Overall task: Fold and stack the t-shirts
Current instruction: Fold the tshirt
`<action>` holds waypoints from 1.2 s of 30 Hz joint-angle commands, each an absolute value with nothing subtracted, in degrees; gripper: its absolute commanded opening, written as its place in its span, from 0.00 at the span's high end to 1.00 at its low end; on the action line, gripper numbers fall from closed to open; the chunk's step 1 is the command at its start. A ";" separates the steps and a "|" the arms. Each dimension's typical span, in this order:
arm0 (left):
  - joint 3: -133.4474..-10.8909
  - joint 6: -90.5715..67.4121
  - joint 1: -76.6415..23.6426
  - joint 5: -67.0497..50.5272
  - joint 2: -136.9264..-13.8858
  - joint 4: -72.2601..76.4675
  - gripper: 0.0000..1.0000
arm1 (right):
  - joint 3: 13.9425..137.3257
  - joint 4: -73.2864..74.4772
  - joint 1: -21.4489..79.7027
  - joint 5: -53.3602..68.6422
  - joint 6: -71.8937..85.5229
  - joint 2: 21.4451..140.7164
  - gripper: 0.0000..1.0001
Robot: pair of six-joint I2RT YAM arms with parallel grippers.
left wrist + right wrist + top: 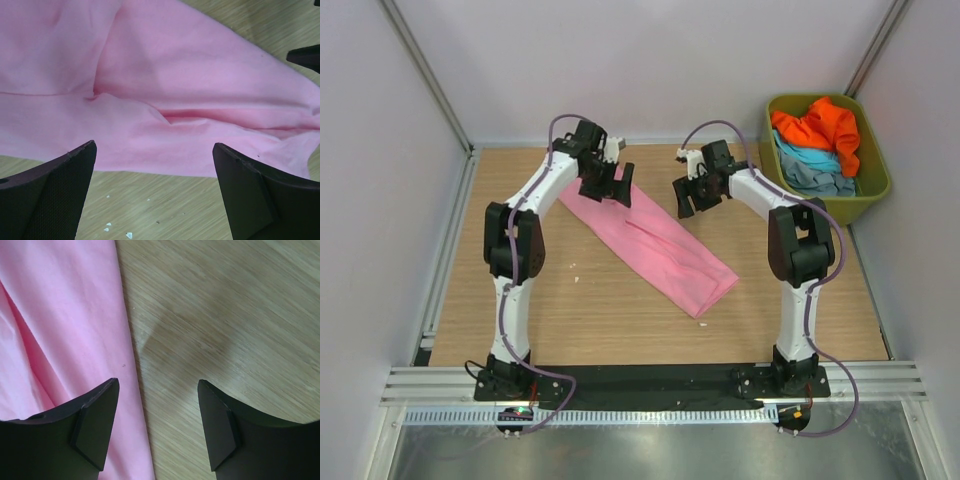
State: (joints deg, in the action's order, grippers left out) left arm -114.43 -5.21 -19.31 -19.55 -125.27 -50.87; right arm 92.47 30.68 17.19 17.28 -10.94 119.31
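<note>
While both arm bases stand bolted at the bottom edge of the overhead view, the wooden table [580, 310] spreads upward from them. Across its middle lies the pink t-shirt [655, 245], folded into a long strip that runs from lower right of centre up toward the upper left. Over the strip's upper end hangs the left gripper [605, 185], jaws spread wide with nothing between them. Its wrist view shows creased pink cloth and bare wood beyond the two dark fingers [55, 195], and whether they touch the cloth cannot be told. Just to the right, the right gripper [688, 195] is parted too and empty. In its wrist view the shirt's long edge runs down between the fingers, pink at the left and bare wood at the right. Farthest off, in the upper right corner, a green tub [850, 208] holds an orange t-shirt [820, 125] on top of a light blue t-shirt [800, 157] and a grey-blue t-shirt [825, 182].
</note>
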 commanded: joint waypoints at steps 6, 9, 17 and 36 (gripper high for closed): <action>-123.21 -2.11 -18.02 -17.84 -132.00 -50.27 0.01 | 91.50 32.08 17.23 18.72 -10.28 117.25 0.30; -125.50 -2.02 -17.23 -17.49 -134.91 -50.19 0.00 | 89.22 32.78 17.05 18.81 -10.02 116.81 0.31; -129.02 -2.63 -16.09 -18.45 -140.00 -49.31 0.00 | 84.73 37.26 17.14 16.79 -11.51 115.05 0.32; -141.40 -5.89 -17.05 -25.92 -153.01 -41.58 0.00 | 70.05 44.91 22.76 22.06 -12.22 105.39 0.86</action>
